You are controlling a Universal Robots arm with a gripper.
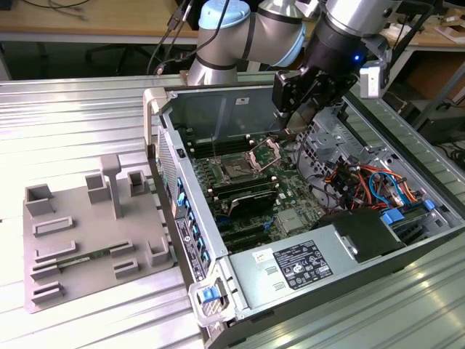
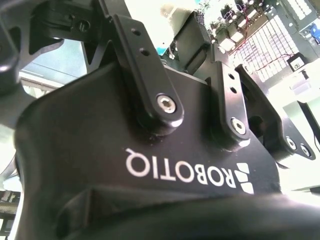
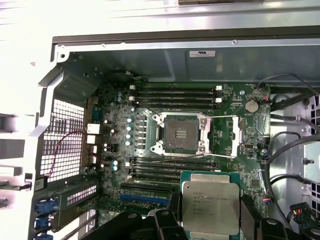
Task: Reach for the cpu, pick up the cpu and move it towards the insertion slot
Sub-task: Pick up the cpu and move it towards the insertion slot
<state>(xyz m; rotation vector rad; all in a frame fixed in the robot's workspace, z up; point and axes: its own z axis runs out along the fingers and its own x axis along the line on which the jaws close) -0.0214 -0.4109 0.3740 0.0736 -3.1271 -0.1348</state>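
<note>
Gripping the cpu (image 3: 210, 201) between clenched fingers, the hand (image 1: 299, 128) hovers inside the open computer case (image 1: 218, 98). The insertion slot (image 3: 180, 135), bracket open, lies toward 11 o'clock of the chip in the first wrist view. Carrying step underway; alignment over the socket remains.

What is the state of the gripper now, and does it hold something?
Gripper: shut on the cpu, held above the motherboard, short of the insertion slot, in the first wrist view.
</note>
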